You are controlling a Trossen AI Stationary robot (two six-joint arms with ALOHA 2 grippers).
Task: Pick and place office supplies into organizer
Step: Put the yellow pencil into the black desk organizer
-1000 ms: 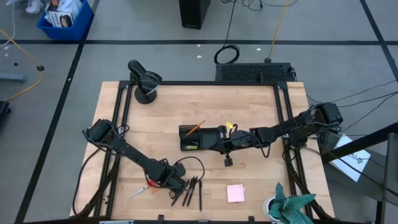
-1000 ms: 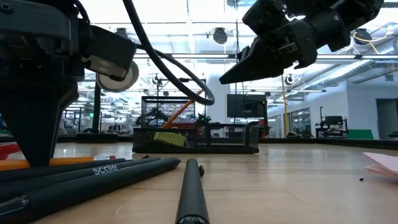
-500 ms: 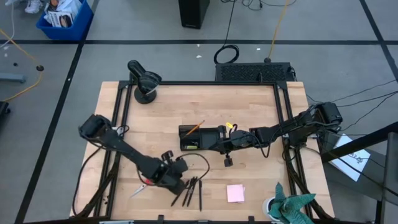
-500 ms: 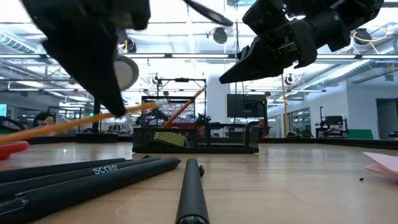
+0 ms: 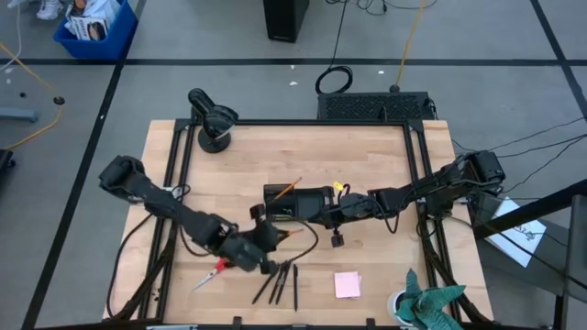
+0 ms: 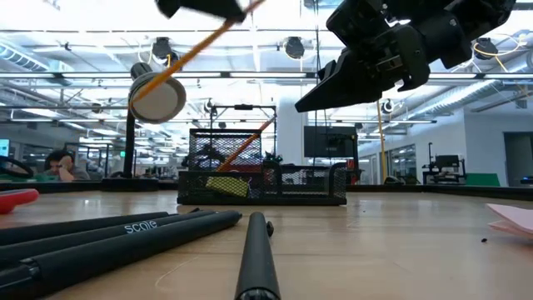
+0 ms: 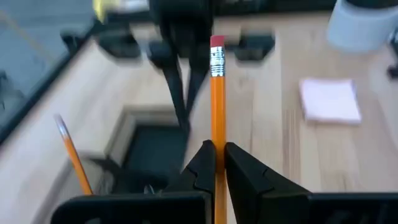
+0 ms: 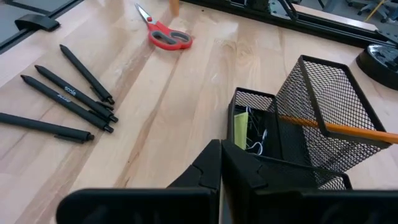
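Note:
My left gripper (image 5: 273, 236) hangs over the table between the organizer and the pens, shut on an orange pencil (image 5: 292, 233). The organizer (image 5: 295, 203) is a black mesh tray at mid-table. A second orange pencil (image 8: 342, 129) leans in its tall cup, and a yellow piece (image 8: 241, 130) and clips sit in a low compartment. My right gripper (image 5: 315, 213) hovers shut at the organizer's right side, touching nothing. Black pens (image 5: 280, 282), red-handled scissors (image 5: 213, 273) and a pink sticky pad (image 5: 348, 285) lie flat near the front edge. My left gripper pinches the pencil's shaft (image 7: 216, 163) between its two fingers. The pencil runs along the fingers, and its eraser end (image 7: 216, 45) sticks out well ahead of the fingertips. It is lifted clear of the table and slants steeply in the low view (image 6: 196, 52).
A round black device (image 5: 213, 119) stands at the far left corner. A teal cloth (image 5: 431, 302) lies bunched at the near right corner. Bare wood lies between the organizer and the pens.
My left gripper has risen from the table beside the pens with the pencil and gone a little toward the organizer, rolling as it went. The pencil, first flat on the wood, then slanting low, now slants high and clear of the table.

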